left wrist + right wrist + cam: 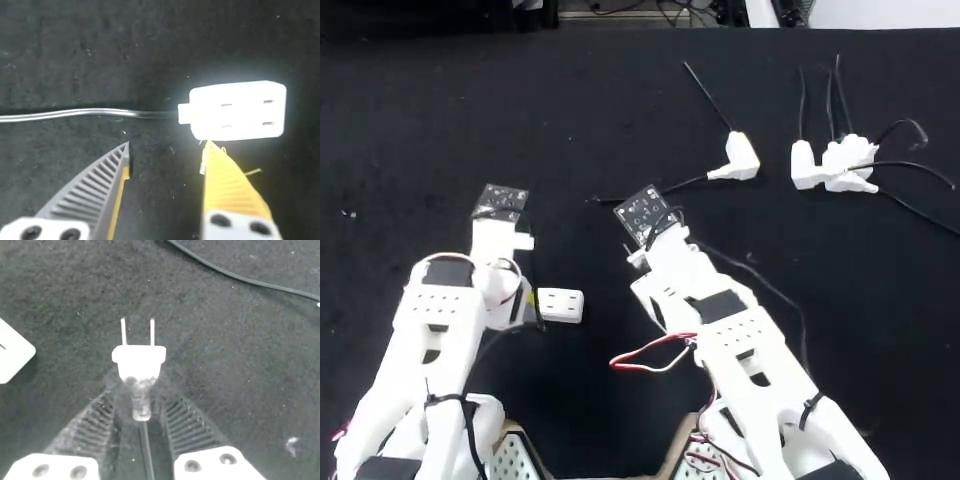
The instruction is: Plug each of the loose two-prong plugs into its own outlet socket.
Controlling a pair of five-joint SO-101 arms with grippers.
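Observation:
A white outlet block (560,305) with several sockets lies on the black table beside the left arm. In the left wrist view my left gripper (166,146) stands open just short of the outlet block (235,111), one yellow finger (225,175) close to its edge, with nothing between the fingers. My right gripper (140,396) is shut on a white two-prong plug (139,362) held low over the cloth, prongs pointing away from the fingers. A corner of the outlet block (12,357) shows off to one side of it.
Another white plug (740,157) with a black cord lies at the back right, and a cluster of white plugs (835,165) with several cords farther right. The block's cord (75,114) runs across the cloth. A red-and-white wire loop (650,355) hangs off the right arm.

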